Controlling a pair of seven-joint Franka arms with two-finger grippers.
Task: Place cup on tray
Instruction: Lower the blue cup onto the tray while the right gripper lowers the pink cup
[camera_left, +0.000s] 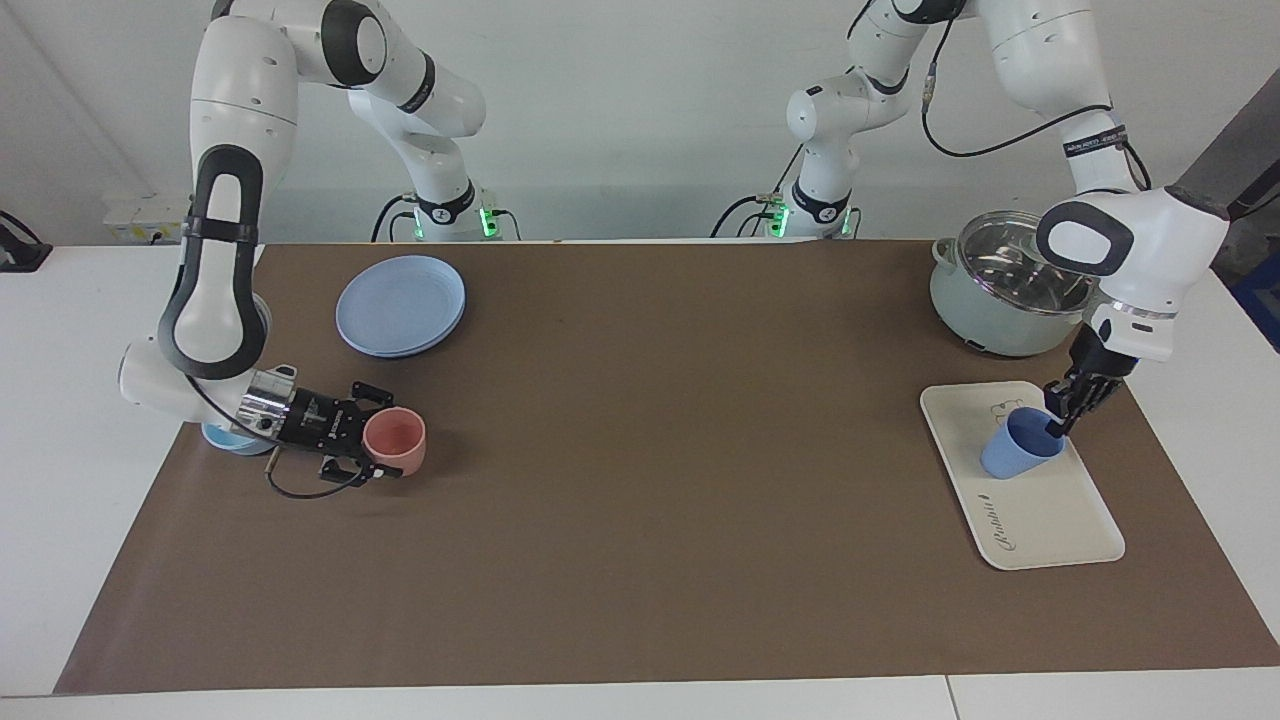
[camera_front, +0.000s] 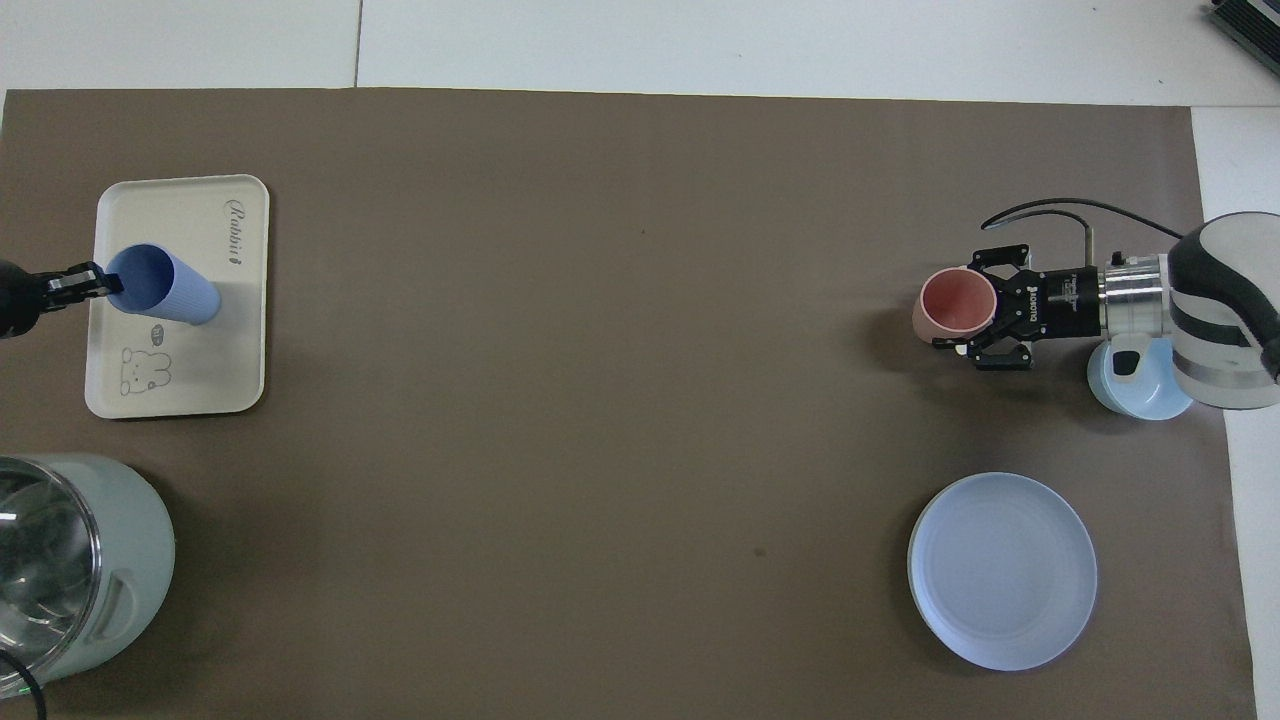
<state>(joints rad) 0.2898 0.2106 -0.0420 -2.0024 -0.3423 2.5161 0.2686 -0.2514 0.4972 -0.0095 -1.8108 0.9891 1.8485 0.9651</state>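
Note:
The periwinkle-blue cup (camera_left: 1018, 452) is on the cream-white tray (camera_left: 1045, 525), which lies at the left arm's end of the table. The cup leans, with its mouth tipped toward my left gripper (camera_left: 1058, 418). That gripper comes down from above and is shut on the cup's rim. In the overhead view the cup (camera_front: 170, 292) lies over the tray's (camera_front: 200, 370) middle, with the left gripper (camera_front: 98, 283) at its rim. My right gripper (camera_left: 385, 447) is low over the mat, holding a salmon-pink cup (camera_left: 396, 438).
A pale green pot (camera_left: 1000, 295) with a steel inside stands nearer to the robots than the tray. A round blue plate (camera_left: 400, 305) lies near the right arm's base. A light-blue low bowl (camera_left: 225, 438) sits under the right arm's wrist.

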